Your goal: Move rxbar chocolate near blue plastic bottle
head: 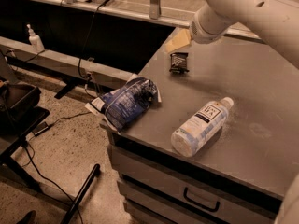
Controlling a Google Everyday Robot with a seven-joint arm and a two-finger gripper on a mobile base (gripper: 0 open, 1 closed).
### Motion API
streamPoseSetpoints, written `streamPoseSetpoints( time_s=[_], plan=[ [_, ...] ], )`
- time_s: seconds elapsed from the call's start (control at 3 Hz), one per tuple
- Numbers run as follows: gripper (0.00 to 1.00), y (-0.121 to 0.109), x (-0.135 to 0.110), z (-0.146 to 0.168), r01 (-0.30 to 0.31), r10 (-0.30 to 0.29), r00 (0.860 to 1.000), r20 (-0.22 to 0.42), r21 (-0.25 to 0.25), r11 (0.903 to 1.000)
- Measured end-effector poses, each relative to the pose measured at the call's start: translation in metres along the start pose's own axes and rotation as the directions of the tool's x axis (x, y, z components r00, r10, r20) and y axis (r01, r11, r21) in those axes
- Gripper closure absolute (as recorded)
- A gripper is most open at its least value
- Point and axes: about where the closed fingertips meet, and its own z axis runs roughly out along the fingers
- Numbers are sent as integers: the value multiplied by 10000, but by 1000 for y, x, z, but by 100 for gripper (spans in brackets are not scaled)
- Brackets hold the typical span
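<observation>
rxbar chocolate lettering unreadable, pincer just beside

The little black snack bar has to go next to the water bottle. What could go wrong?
The gripper hovers just beyond the small black-wrapped rxbar chocolate, which lies near the grey table's side edge; a clumsy nudge might push it off. The clear blue plastic bottle lies on its side by the front edge, so a bump could roll it. The blue-and-white chip bag overhangs the corner and might slip.
</observation>
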Motion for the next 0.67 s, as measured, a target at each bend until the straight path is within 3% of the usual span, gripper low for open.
streamPoseSetpoints(
  time_s=[0.33, 0.67],
  plan=[
    [0, 7, 1, 20, -1065, 1064, 9943, -61, -215, 9941],
    [0, 15, 4, 39, -1524, 1516, 9879, -333, -206, 9881]
  ],
)
